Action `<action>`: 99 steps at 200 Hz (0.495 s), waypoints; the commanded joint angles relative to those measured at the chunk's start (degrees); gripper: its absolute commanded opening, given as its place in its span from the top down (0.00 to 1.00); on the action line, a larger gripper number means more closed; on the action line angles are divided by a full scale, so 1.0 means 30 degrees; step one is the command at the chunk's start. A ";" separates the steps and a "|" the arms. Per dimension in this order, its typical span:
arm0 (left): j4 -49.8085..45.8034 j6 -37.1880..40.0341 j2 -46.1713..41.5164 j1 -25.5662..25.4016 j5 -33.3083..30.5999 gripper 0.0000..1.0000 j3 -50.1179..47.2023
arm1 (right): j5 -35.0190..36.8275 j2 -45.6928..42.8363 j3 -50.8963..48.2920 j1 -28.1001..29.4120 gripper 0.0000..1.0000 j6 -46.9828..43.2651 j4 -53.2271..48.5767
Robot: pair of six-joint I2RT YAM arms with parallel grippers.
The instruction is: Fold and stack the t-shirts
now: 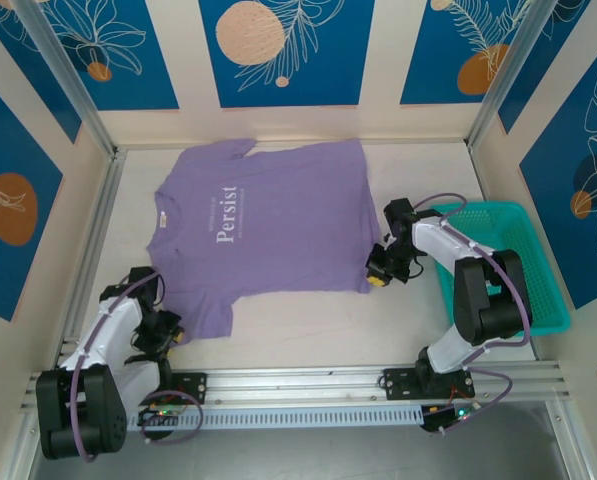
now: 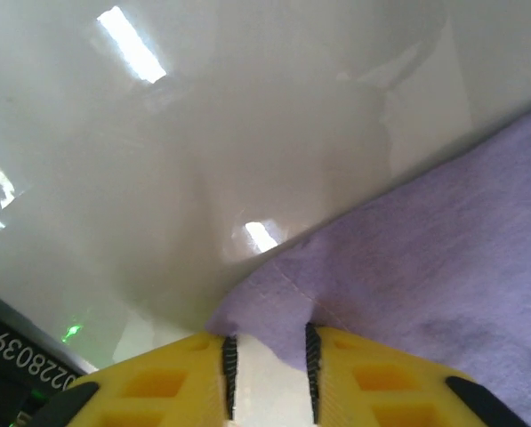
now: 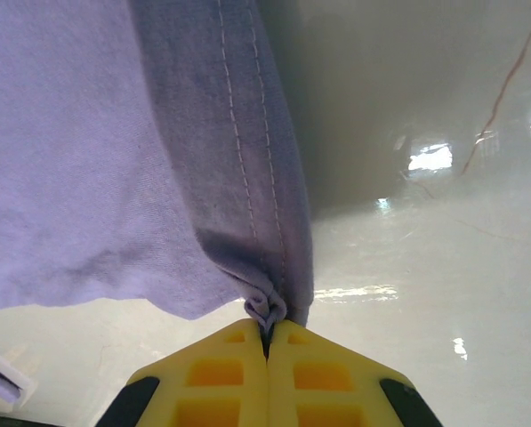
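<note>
Plainly, with the t-shirt spread flat on the table, the right gripper pinched its hem while the left gripper, jaws narrowly apart, barely straddled the sleeve edge, which could slip free.

White table: purple t-shirt, teal basket

The t-shirt lies on the counter, with the basket to its right. The left gripper sits at its near-left corner. The right gripper sits at its near-right corner, between t-shirt and basket.
</note>
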 commanded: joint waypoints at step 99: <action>-0.1542 -0.0381 -0.0528 0.0057 0.0026 1.00 0.0396 | -0.0525 -0.1213 -0.0830 -0.0977 1.00 -0.0138 -0.1104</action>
